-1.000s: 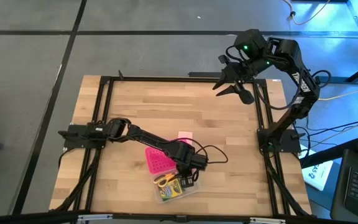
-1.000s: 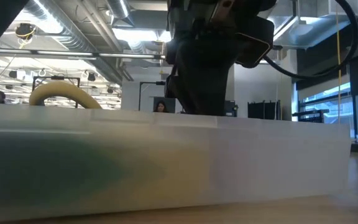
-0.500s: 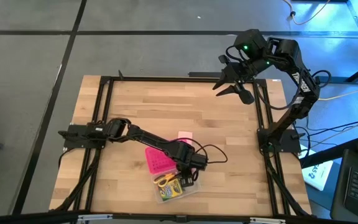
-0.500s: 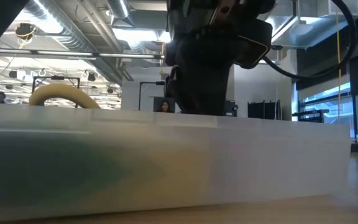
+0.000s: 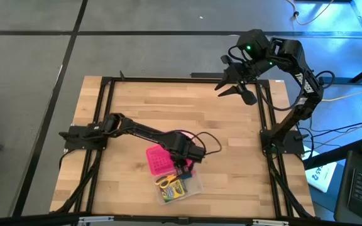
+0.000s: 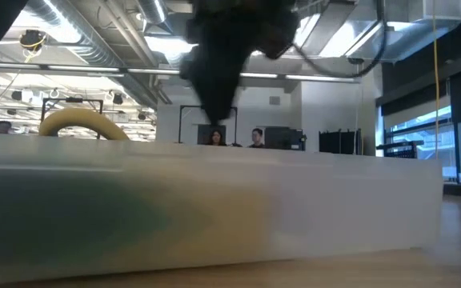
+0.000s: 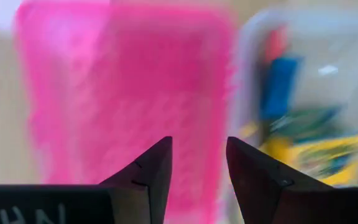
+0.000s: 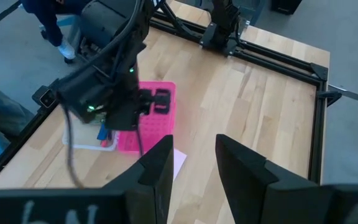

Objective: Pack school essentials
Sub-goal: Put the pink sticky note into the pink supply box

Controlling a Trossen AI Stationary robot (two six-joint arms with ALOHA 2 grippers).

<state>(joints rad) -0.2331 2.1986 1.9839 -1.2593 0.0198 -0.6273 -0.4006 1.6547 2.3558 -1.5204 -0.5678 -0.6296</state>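
Two arms, only one at work. Left gripper (image 5: pixel 182 164) over the case (image 5: pixel 180 182) at the table's near middle, fingers (image 7: pixel 148 171) slightly parted, holding nothing. Pink lid (image 7: pixel 123 93) straight ahead, clear tray with scissors (image 5: pixel 166 182) and crayon box (image 5: pixel 175 188) just beside. Pink pad (image 8: pixel 176 160) outside, hidden under that arm from above. Right gripper (image 5: pixel 237 83) parked far right, fingers slightly apart, empty.

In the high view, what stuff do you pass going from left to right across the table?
Bright pink lid → left gripper over the clear box → right gripper, raised at the table's far right corner.
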